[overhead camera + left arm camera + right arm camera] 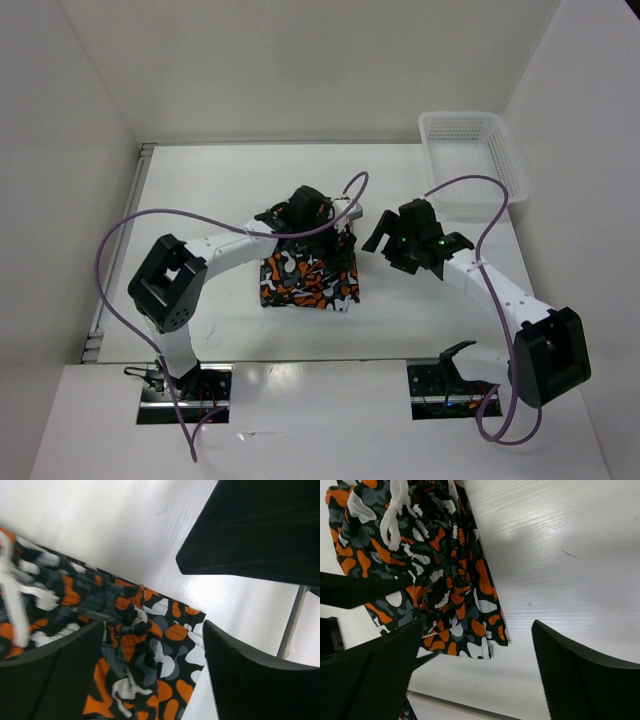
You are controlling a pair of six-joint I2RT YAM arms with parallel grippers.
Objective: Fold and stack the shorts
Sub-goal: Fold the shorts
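The shorts (pixel 310 282) lie in the middle of the table (pixel 200 200), loosely rumpled with a white drawstring (pixel 394 511) on top. The left gripper (pixel 155 627) hangs over their right side, jaws spread wide with bunched fabric below the gap, gripping nothing. The right gripper (pixel 477 625) sits just beside the shorts' right edge over bare tabletop, jaws equally wide and holding nothing. A white mesh basket (pixel 470 150) stands at the far right corner, well apart from the shorts, its mesh floor in plain view
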